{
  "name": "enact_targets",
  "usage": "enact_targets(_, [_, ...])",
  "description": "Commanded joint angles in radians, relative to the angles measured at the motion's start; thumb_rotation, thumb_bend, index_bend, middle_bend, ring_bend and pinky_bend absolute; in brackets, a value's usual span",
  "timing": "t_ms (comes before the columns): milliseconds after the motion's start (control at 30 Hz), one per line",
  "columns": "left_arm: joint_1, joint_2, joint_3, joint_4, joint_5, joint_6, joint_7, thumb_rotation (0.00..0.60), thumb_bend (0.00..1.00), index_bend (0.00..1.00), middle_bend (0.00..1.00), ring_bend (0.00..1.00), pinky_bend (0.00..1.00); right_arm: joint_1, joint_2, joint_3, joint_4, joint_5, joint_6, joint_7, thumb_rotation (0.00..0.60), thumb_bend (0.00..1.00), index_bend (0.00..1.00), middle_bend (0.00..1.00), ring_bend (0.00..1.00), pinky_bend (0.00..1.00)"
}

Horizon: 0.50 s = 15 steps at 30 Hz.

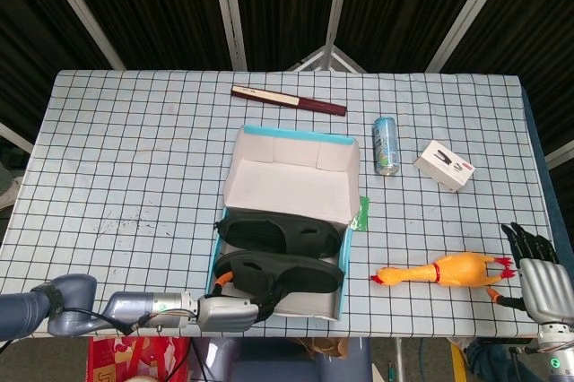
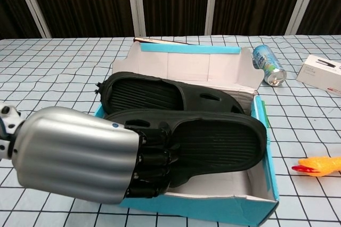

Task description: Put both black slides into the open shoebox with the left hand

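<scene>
Around the work area I see a blue drink can point(image 1: 386, 145) lying on its side just right of the shoebox point(image 1: 278, 315), and a small white carton point(image 1: 444, 165) further right. A dark red, flat stick-like object point(image 1: 288, 100) lies behind the box, and a yellow rubber chicken point(image 1: 445, 271) lies on the checkered counter point(image 1: 126, 158) near my right hand. Something green point(image 1: 361, 214) sticks out beside the box's right wall. The raised white lid point(image 2: 192, 66) stands at the back of the box.

Both slides are black, ribbed on the footbed and turned right side up. The far slide point(image 2: 168, 94) lies inside the box toward the lid. The near slide point(image 2: 213, 142) sits over the front part of the box, its toe end at my left hand; I cannot tell whether it rests flat on the floor of the box.

My left hand point(image 2: 80, 155) reaches in low from the front left corner, silver back toward the chest camera, black fingers point(image 2: 152, 155) curled around the near slide's end, holding it. My right hand point(image 1: 538, 274) rests at the counter's right edge, well apart, fingers spread and holding nothing.
</scene>
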Motion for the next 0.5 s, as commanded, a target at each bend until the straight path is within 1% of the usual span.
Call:
enact_targets(33, [0.001,-0.001,0.004,-0.002,-0.011,-0.007,-0.007,0.6,0.54,0.32,0.49,0.2,0.33,0.0,0.0,-0.001,0.0,-0.002,0.0,0.0,0.6,0.16,0.0,0.05,0.09,0.07])
enact_targets(500, [-0.007,-0.044,0.018,0.013,-0.067,-0.054,-0.042,0.6,0.55,0.32,0.48,0.21,0.36,-0.003,0.003,0.0,0.0,-0.003,0.004,0.007,0.6,0.16,0.0,0.05,0.09,0.07])
